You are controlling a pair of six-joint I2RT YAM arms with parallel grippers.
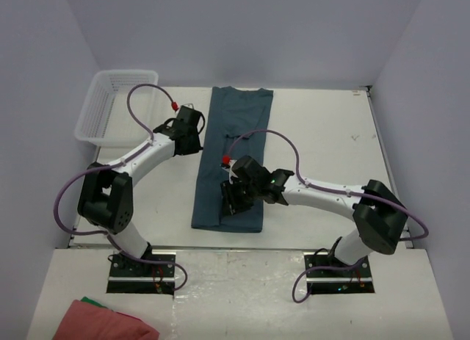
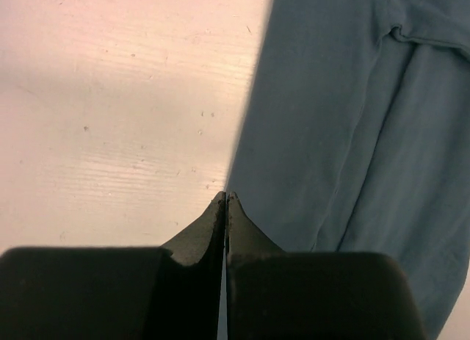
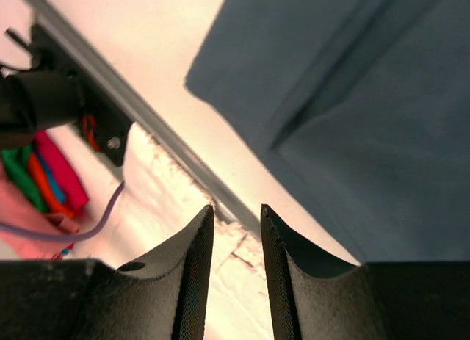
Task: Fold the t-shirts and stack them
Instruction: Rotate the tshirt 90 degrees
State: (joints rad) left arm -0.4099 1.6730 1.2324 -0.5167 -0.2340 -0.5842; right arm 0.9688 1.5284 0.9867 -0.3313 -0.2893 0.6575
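Altogether, one t-shirt [image 1: 239,116], one basket [image 1: 92,112], one heap of coloured cloths

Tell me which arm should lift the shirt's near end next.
Right, probably: the right gripper hangs over the near end of the shirt with jaws parted; the left gripper is shut, beside the left edge farther back.

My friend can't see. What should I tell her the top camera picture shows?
A dark teal t-shirt, folded into a long strip, lies on a white table. The right arm's fingers are above its near end; the left arm's fingers are by its left edge. A white basket stands far left.
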